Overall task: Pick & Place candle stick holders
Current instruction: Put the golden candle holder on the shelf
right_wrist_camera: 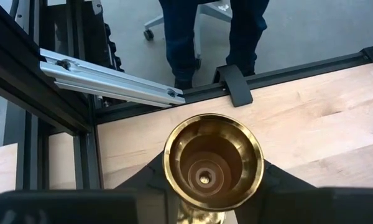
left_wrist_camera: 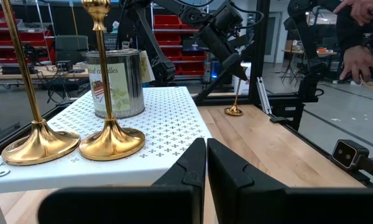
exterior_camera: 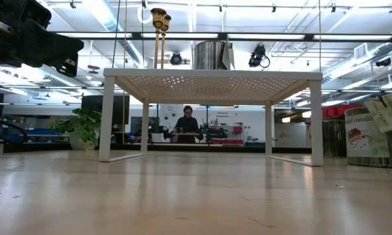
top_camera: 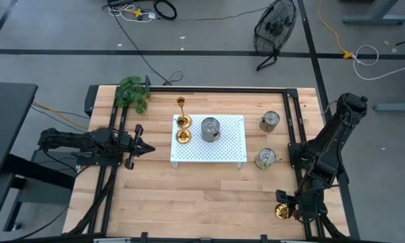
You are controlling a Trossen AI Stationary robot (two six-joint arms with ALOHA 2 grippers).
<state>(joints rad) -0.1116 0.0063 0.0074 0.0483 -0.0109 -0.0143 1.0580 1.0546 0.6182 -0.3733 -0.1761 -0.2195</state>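
Right arm: folded down along the desk's right edge, its right end effector [top_camera: 288, 211] low at the near right corner.
Right end effector state: dark fingers [right_wrist_camera: 280, 177] pinching a shiny gold-brass candle stick holder with an open cup top [right_wrist_camera: 212, 160], seen from above in the wrist view.
Left arm: stretched across the left side of the desk, its left end effector [top_camera: 146, 148] pointing at the white rack, fingers pressed together, holding nothing.
Other holders: two gold-brass candle stick holders with round dished bases [top_camera: 183, 121] [top_camera: 183, 136] stand side by side on the left part of the white perforated metal rack [top_camera: 233, 150].
Around: a silver candle tin with a printed label [top_camera: 210, 128] sits mid-rack; two more silver tins [top_camera: 269, 121] [top_camera: 264, 158] stand on the desk right of it, between rack and right arm. A green leafy plant [top_camera: 133, 93] is at the far left corner.
Surface: light wooden plank desk [top_camera: 189, 196] framed by black rails.
Room: grey floor, a black floor fan [top_camera: 275, 27], cables; a person's legs [right_wrist_camera: 208, 31] stand just beyond the desk's edge.
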